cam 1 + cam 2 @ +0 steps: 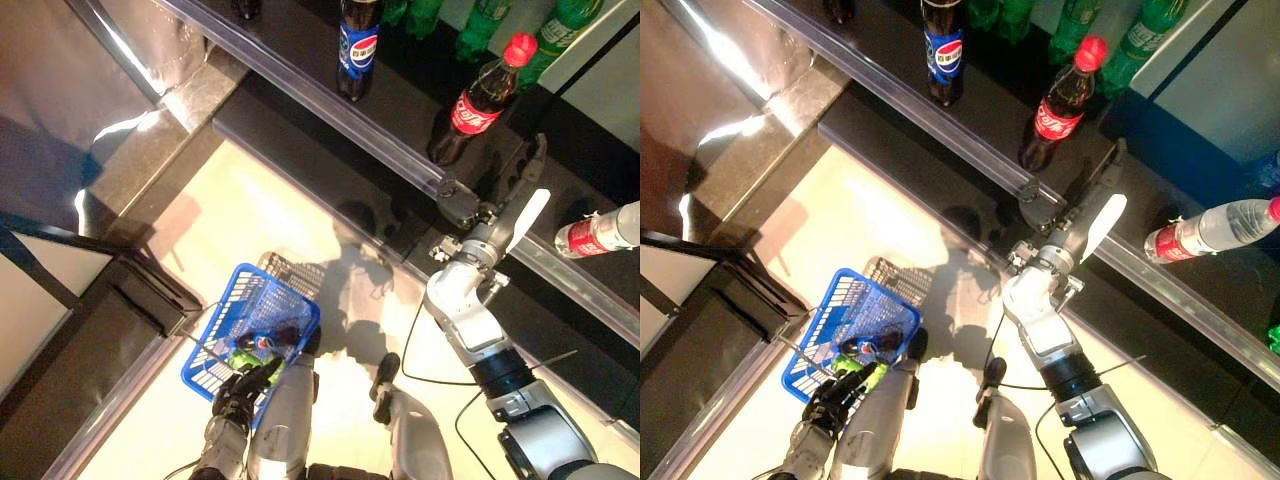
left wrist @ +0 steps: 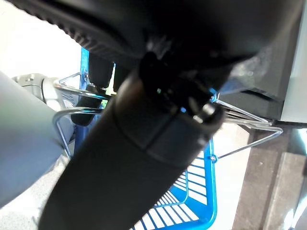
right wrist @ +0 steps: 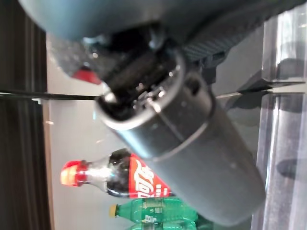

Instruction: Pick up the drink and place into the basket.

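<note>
Cola bottle (image 1: 476,101): dark drink, red cap and label, upright on the shelf just beyond the right hand (image 1: 500,200), apart from its fingertips. Blue wire basket (image 1: 250,310): hangs by its metal handle from the left hand (image 1: 240,392), bottles lying inside.

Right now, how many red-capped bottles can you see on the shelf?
2. A dark cola bottle stands just beyond the right hand; a clear bottle stands further right. More may be hidden outside the view.

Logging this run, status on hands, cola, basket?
Right hand open beside cola bottle, not gripping. Left hand shut on blue basket handle. Nothing in the way.
</note>
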`<state>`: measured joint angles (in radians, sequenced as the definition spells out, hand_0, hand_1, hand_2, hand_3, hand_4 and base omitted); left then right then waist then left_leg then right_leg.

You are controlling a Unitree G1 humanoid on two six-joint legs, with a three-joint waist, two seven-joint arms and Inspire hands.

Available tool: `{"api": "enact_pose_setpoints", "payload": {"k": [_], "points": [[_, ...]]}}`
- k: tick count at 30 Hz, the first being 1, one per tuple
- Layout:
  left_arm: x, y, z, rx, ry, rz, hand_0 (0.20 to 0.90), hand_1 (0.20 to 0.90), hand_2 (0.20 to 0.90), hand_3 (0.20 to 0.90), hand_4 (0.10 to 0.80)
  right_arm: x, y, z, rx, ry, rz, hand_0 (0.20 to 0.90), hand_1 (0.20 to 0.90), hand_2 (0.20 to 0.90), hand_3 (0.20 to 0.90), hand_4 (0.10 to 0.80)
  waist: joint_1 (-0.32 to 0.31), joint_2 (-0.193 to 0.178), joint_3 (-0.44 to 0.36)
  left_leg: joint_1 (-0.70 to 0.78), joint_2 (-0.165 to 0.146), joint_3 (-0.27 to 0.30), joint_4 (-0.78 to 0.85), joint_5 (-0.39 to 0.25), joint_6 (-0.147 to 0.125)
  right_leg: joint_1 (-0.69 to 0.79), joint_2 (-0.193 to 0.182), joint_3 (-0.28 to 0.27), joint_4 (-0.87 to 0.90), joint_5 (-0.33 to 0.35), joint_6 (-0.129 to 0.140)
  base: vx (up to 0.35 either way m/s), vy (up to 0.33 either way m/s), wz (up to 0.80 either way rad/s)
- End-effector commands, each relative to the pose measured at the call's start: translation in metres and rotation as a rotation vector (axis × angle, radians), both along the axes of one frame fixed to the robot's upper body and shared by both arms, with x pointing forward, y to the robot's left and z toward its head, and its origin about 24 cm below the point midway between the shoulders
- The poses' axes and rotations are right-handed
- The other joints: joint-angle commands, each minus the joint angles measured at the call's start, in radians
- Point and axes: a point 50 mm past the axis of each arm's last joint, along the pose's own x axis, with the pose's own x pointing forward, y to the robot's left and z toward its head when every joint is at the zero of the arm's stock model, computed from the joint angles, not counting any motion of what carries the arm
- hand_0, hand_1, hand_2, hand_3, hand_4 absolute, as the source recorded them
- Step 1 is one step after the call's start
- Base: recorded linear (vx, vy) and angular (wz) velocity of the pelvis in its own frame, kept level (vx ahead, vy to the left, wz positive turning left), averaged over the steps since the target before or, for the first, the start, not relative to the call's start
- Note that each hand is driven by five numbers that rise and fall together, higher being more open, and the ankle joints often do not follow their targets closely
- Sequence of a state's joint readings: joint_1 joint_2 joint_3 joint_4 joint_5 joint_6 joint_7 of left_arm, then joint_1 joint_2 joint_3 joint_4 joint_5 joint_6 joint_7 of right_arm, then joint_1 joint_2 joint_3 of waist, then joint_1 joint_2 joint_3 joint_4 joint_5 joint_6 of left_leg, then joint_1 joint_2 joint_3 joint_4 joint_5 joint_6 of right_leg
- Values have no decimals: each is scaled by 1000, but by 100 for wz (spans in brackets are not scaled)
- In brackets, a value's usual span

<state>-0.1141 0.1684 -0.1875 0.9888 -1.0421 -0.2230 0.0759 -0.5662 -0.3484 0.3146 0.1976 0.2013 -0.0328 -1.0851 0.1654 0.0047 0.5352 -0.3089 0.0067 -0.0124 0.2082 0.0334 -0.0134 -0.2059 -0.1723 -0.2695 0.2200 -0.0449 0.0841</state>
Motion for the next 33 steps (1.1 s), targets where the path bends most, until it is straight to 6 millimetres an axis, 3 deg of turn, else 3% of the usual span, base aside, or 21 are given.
{"api": "enact_pose_setpoints", "payload": {"k": [1,20,33], "points": [[6,14,20,80,-170,10,300,300,300,200,100,-3,-3,73,-17,-305,36,900,900,900,900,800,13,-9,-15,-49,-2,-38,151,-90,-21,2,-28,8,25,10,-6,43,-24,2],[35,7,46,60,-319,14,300,300,300,200,100,9,-5,132,-5,-391,86,900,900,900,900,800,19,-19,-15,-202,-13,-39,199,-102,5,-173,-14,44,77,24,-6,24,15,1],[31,8,44,47,-292,8,300,300,300,200,100,20,-35,165,114,-428,49,900,900,900,900,800,30,-3,-15,-284,-24,-36,249,-119,19,-274,-22,53,145,17,-6,26,38,1]]}}
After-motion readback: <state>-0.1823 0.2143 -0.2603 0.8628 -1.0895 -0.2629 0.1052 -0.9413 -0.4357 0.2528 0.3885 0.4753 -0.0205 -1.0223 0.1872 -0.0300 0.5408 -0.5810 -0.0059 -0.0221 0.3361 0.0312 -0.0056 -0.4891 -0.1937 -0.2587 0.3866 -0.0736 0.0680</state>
